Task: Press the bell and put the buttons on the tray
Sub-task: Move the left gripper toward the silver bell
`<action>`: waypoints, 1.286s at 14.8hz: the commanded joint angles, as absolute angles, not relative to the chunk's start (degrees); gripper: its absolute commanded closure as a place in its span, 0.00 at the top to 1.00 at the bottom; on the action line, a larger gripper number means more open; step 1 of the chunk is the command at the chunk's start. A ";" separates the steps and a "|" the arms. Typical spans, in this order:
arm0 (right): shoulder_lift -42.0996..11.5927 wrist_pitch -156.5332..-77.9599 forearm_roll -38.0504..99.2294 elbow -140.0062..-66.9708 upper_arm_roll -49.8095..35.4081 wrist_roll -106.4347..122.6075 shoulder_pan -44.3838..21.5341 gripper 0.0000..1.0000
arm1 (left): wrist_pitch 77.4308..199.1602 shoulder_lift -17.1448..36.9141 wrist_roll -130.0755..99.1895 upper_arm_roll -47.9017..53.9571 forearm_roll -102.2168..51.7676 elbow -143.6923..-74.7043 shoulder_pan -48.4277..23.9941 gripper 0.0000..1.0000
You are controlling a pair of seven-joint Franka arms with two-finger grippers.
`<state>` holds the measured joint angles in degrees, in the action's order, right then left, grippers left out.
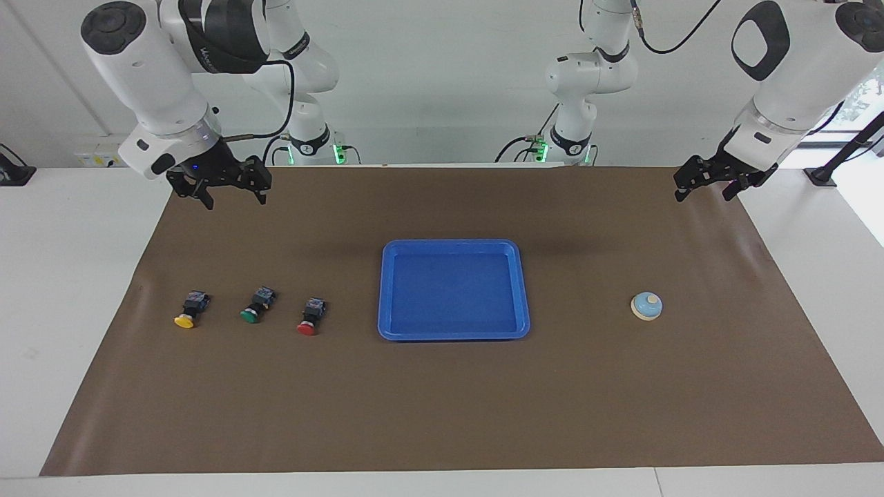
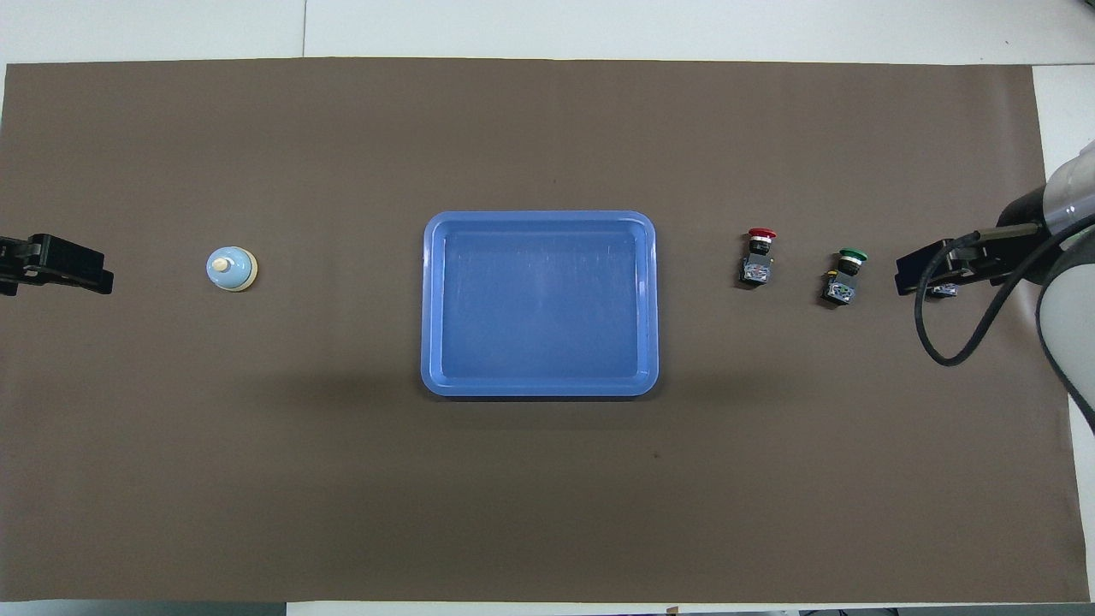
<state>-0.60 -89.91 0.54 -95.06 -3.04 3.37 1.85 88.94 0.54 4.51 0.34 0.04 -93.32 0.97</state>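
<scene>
The blue tray lies empty at the mat's middle. The bell, light-blue dome on a cream base, stands toward the left arm's end. Three buttons lie on their sides in a row toward the right arm's end: red closest to the tray, green, then yellow. My right gripper hangs open and empty over the mat; in the overhead view it covers the yellow button. My left gripper hangs open and empty over the mat's edge at its own end.
A brown mat covers most of the white table. A black cable loops down from the right wrist. Both arms' bases stand at the robots' edge of the table.
</scene>
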 commanded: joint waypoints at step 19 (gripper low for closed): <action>-0.18 -89.21 1.23 -95.45 -3.34 4.48 2.37 1.00 | 121.09 14.68 4.48 -0.26 -0.35 -102.46 1.76 0.00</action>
